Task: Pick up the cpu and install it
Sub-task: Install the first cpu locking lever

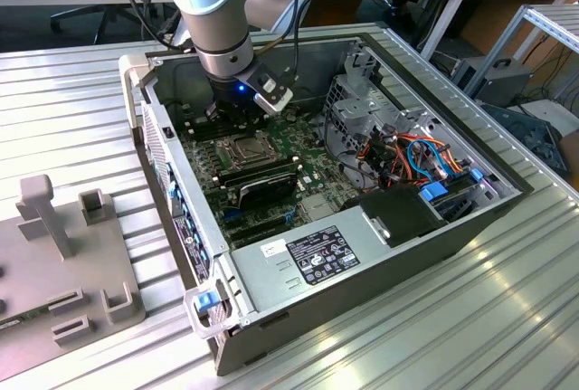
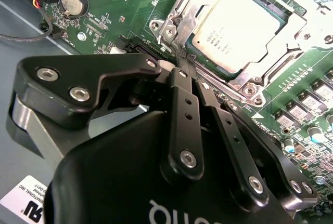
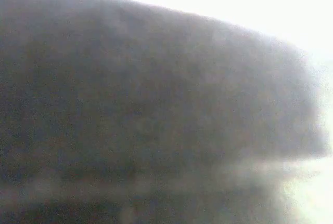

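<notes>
Ribbed aluminium table [image 1: 507, 318] carrying an open computer case [image 1: 380, 254], with office desks behind. Landmark: the hinged metal socket frame [image 2: 283, 60] on the green motherboard [image 2: 114, 5].

The cpu [image 2: 240, 26], a flat square chip with a dull silver-grey top, lies seated within the socket frame, flat and square to it; in the exterior view it appears near the centre of the board [image 1: 246, 147]. The arm [image 1: 213, 10] reaches down into the case just behind the socket frame as the exterior view shows it. The gripper [image 2: 183, 60] has its two slim black fingers drawn fully together, tips touching and nothing between them, poised at the corner of the socket frame beside a small lever or hook [image 2: 174, 29].

Risk, as a judgement: the closed tips stand very close to the frame's edge, so a slight lateral error could scrape the motherboard or nudge the cpu askew. Long black memory sticks [image 1: 258, 177] lie just beyond the socket frame and could be struck by the gripper body.
</notes>
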Motion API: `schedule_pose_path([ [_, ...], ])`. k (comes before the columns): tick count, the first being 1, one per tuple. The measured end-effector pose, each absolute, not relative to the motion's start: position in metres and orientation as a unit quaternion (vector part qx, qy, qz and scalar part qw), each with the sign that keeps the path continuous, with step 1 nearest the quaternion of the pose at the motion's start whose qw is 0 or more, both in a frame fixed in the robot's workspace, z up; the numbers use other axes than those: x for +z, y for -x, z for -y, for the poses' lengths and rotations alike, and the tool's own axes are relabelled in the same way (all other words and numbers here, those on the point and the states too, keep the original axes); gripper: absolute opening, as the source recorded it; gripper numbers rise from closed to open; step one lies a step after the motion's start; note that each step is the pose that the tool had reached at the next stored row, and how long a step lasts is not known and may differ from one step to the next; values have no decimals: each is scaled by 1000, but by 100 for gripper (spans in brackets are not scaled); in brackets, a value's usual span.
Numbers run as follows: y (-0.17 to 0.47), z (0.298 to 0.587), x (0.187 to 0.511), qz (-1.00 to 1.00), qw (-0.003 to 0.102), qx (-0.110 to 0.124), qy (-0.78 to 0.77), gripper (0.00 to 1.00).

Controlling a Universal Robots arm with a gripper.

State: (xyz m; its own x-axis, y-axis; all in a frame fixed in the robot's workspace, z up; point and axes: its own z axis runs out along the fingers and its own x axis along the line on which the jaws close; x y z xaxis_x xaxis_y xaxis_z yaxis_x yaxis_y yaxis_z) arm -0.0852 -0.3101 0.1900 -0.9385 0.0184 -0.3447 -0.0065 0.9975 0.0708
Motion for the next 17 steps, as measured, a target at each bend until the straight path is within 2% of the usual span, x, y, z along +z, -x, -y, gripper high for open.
schedule_pose_path([
  [17,85,310,198,-984,175,36,-3,11],
])
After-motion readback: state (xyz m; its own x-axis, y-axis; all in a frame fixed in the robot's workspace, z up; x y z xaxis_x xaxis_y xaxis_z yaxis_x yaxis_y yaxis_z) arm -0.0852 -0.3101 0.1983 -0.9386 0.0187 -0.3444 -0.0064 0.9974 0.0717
